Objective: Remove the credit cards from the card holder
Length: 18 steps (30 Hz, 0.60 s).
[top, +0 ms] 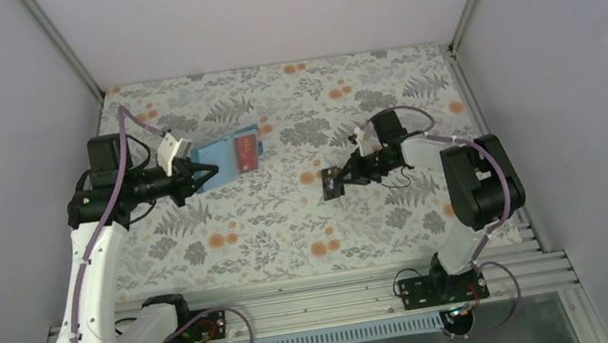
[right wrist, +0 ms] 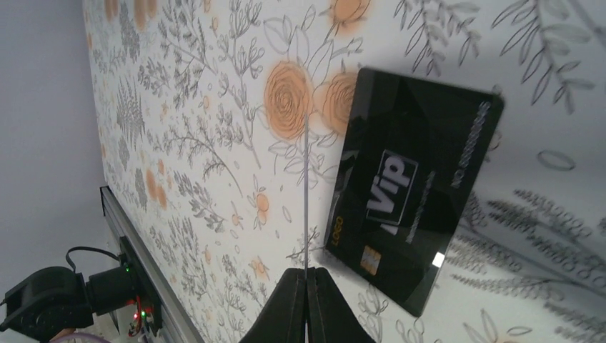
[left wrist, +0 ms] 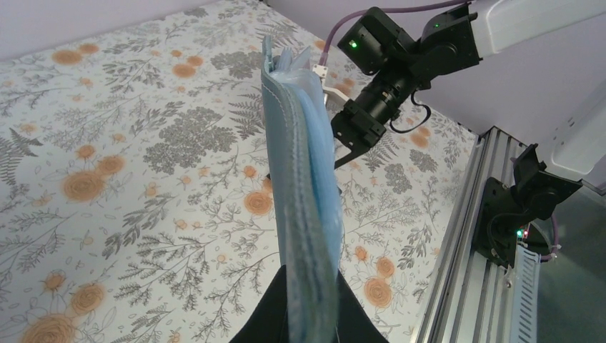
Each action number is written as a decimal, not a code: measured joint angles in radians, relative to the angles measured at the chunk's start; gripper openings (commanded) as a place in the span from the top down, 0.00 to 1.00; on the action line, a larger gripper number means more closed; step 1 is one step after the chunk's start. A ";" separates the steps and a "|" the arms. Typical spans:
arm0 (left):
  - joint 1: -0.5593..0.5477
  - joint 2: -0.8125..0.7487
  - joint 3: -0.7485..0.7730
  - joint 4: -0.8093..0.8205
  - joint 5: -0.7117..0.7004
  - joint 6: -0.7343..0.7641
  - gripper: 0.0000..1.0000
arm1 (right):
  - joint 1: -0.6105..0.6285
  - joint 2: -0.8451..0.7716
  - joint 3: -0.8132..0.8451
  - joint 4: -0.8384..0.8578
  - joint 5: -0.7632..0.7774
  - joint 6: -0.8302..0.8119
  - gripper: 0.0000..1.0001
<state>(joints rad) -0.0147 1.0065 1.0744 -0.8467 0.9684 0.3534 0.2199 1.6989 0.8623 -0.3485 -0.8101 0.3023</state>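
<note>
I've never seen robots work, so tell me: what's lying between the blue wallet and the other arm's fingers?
In the top view, flowered cloth, with a black card lying just before the right fingers; nothing else up to the card holder.

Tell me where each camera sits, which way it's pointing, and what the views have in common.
Top camera: above and behind the arms, looking down on the flowered cloth; both arms show, the left gripper holding the wallet.
Left wrist: behind that gripper's fingers, looking along the wallet's edge toward the right arm.
Right wrist: behind the right gripper, which pinches a thin card edge-on, looking down at a black card on the cloth.
Shared: the wallet shows in the top and left wrist views.
</note>
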 measured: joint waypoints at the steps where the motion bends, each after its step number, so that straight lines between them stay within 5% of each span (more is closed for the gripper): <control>1: 0.000 0.000 0.000 0.000 0.000 0.000 0.98 | -0.006 0.011 0.008 0.000 0.000 -0.001 0.96; 18: 0.000 0.000 0.000 0.000 0.000 0.000 0.98 | -0.064 0.071 0.037 0.000 -0.039 -0.055 0.96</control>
<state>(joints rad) -0.0147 1.0065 1.0744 -0.8471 0.9684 0.3534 0.1555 1.7702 0.8989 -0.3485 -0.8490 0.2478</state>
